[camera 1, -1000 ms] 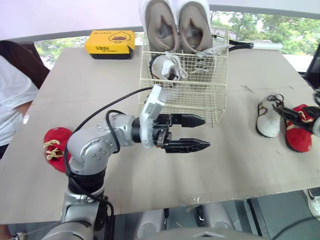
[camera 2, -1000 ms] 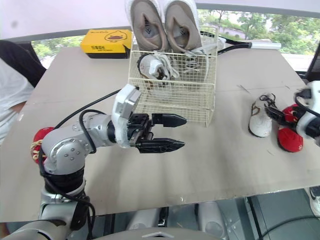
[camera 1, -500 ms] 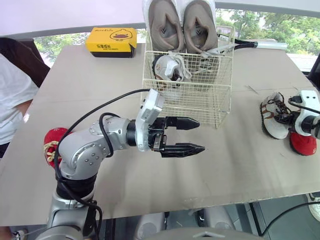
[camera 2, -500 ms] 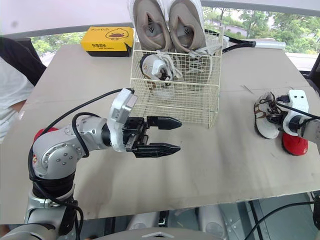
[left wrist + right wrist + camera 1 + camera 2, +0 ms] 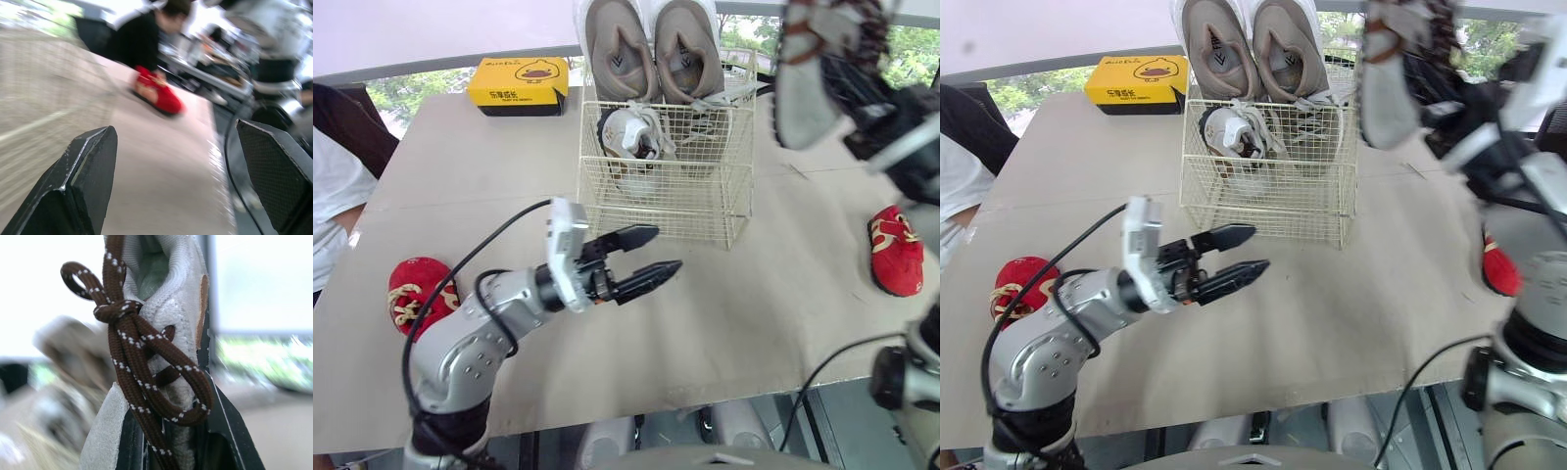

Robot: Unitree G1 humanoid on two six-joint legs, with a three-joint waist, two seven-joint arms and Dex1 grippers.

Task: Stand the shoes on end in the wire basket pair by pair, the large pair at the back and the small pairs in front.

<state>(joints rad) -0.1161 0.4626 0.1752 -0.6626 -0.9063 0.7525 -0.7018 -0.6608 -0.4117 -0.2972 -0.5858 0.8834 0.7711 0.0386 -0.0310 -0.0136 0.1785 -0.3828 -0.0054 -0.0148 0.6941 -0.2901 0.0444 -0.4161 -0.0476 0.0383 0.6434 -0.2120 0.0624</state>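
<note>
Right end effector (image 5: 852,86) is clamped on a white brown-laced shoe (image 5: 801,93), up right of the wire basket (image 5: 666,201). Left end effector (image 5: 662,250) hovers, jaws apart, over the counter (image 5: 764,304).

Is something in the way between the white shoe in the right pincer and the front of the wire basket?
Nothing visible. The white shoe hangs in the right pincer, raised beside the wire basket; the front space beside the small shoe inside looks free.

Left gripper (image 5: 667,247) hangs splayed before the cream wire basket (image 5: 666,201); right gripper (image 5: 847,78), raised high beside it, clamps a white brown-laced shoe (image 5: 803,93).
</note>
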